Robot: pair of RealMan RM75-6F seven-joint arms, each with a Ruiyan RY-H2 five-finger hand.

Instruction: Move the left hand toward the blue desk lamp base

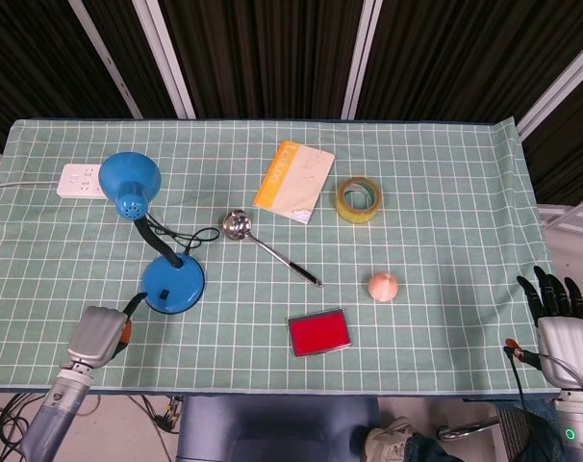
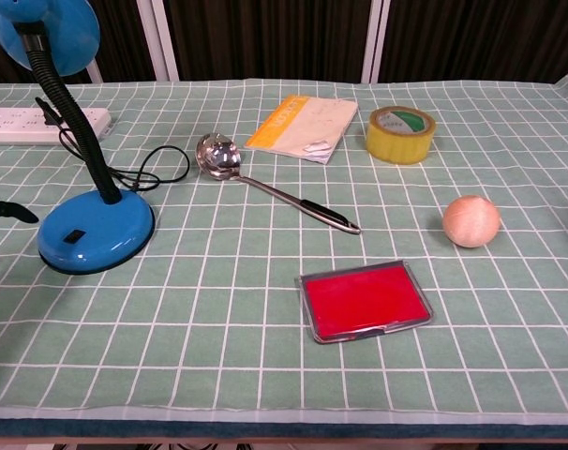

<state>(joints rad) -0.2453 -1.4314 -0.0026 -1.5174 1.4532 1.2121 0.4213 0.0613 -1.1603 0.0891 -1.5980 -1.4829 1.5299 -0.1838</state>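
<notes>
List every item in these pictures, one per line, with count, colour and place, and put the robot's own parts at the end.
desk lamp: 1, blue, left part of the table, base nearest the front
power strip: 1, white, far left, behind the lamp head
ladle: 1, silver with black handle, centre
booklet: 1, orange and white, back centre
tape roll: 1, yellowish, right of the booklet
ball: 1, peach, right of centre
red case: 1, red, front centre
tablecloth: 1, green with white grid, covers the table
left hand: 1, grey and black, front left, beside the lamp base
right hand: 1, grey and black, off the right edge, fingers apart
</notes>
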